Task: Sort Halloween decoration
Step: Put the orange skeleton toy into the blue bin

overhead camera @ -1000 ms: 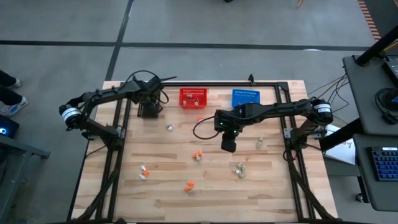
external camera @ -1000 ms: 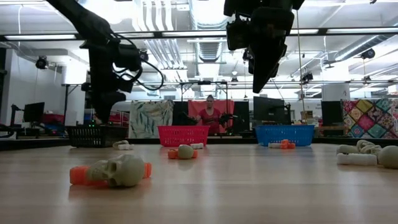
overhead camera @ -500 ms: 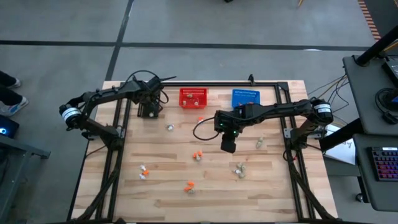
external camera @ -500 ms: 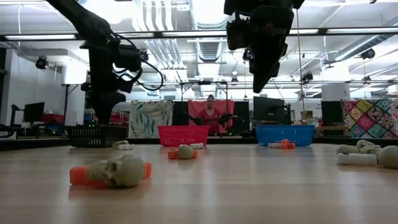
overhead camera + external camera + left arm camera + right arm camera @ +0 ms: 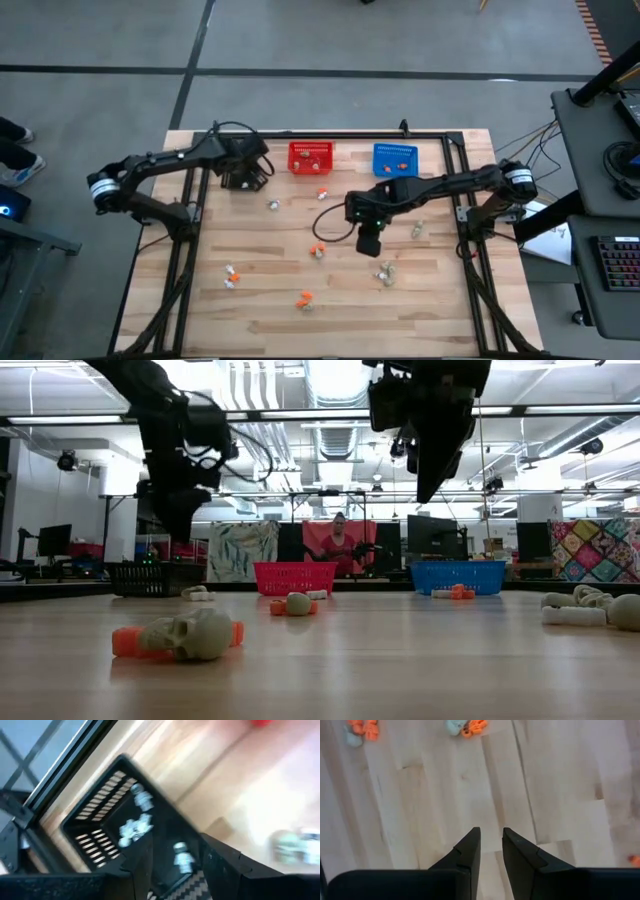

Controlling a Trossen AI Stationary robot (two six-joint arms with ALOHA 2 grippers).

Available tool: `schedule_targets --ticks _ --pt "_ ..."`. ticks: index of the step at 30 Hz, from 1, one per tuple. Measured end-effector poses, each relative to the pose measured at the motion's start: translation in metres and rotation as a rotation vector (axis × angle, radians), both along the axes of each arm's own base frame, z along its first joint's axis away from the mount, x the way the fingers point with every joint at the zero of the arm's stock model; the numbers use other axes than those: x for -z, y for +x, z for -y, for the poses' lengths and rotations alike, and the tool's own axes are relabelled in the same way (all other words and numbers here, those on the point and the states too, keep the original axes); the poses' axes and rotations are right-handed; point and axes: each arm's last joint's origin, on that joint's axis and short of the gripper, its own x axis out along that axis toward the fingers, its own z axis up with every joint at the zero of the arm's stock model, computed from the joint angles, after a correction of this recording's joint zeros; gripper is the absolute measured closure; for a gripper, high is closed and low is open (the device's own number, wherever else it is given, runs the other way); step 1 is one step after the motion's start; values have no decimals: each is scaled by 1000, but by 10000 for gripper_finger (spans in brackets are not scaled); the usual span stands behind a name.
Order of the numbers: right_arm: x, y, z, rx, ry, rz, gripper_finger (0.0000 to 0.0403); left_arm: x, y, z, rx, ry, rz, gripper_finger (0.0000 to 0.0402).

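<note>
Near edge of surface (image 5: 250, 320): orange trinkets (image 5: 305, 298) plus beige skulls (image 5: 385, 272) not yet sorted, loose. Right pincer (image 5: 367, 243) hangs mid-surface, narrow gap, nothing held. Closest target: orange piece (image 5: 317, 249) just to its left-arm side; right arm is clearly nearer. Far side: left pincer (image 5: 252, 178) over black basket (image 5: 240, 176), fingers apart, white trinkets (image 5: 135, 827) lying inside. Versus a second ago: left pincer has opened and shifted, right has moved slightly nearer.
</note>
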Motion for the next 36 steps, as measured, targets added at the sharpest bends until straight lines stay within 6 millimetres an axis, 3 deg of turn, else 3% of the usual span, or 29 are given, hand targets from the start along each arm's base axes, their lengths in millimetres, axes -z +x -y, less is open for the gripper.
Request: schedule_targets --ticks 10,24,28,36 --pt "0 -2 -26 -65 4 -1 334 -19 30 68 326 66 148 263" --pt "2 -6 -44 -108 8 -11 339 -11 68 168 896 156 259 263" --pt "3 -7 -45 -109 7 -14 337 -4 80 183 962 175 300 263" --pt "7 -13 -51 -131 5 -32 342 26 102 192 913 133 324 263"
